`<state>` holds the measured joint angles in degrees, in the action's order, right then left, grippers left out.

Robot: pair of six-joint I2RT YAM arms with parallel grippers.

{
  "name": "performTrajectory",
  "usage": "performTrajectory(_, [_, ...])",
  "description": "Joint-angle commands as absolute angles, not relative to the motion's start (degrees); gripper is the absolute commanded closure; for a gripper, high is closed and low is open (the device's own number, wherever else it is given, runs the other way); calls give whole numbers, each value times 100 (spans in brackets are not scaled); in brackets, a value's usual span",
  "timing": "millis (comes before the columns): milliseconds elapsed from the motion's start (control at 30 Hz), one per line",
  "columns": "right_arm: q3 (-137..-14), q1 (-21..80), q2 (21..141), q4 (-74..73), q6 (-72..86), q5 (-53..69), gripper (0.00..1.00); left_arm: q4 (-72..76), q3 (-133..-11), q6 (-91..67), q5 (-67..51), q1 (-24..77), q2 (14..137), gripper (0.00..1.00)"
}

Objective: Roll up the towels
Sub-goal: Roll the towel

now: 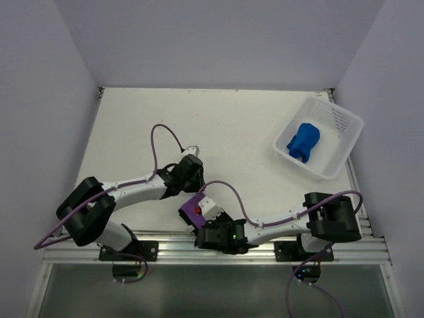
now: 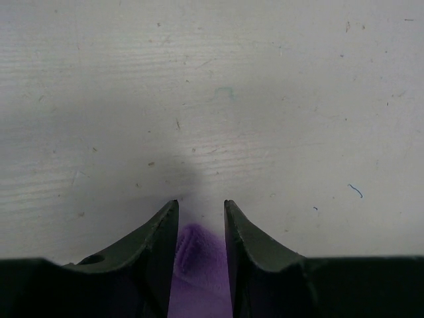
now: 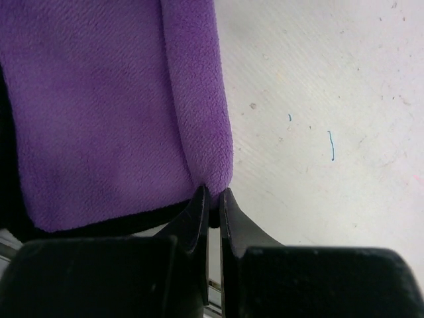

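A purple towel (image 3: 99, 119) at the near edge of the table (image 1: 232, 132), its rolled rim pinched by the right gripper (image 3: 213, 192), the left gripper (image 2: 201, 205) still part open over the towel; rolling well likely needs both moving evenly, keeping tension.

blue towel (image 1: 303, 142) bunched in the white basket (image 1: 331, 132) far right, purple towel (image 1: 192, 211) front centre, one edge folded over.

Light diffuse, from above; bench (image 1: 232, 126) bright and evenly lit. Soft shadow ahead of the left pincer (image 2: 200, 205) in its wrist view, near foreground out of focus. Top view sharp
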<state>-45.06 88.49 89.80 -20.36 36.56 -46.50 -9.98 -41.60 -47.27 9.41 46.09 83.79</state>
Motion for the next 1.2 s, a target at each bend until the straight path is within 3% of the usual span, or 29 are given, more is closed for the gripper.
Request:
performTrajectory(0, [-4939, 9201, 9316, -2469, 3437, -5536, 100, -818, -4149, -4684, 932, 4509, 8350, 62])
performTrajectory(433, [-6266, 10046, 11038, -4120, 3647, -6687, 100, -650, -3841, -4790, 747, 4465, 8122, 62])
performTrajectory(800, [-6574, 10230, 11663, -4447, 3498, -6645, 100, -721, -3674, -4790, 221, 3981, 7173, 62])
performTrajectory(1167, [-6644, 10257, 11786, -4421, 3340, -6566, 100, 1615, -2365, -5853, -1510, 3999, 6381, 65])
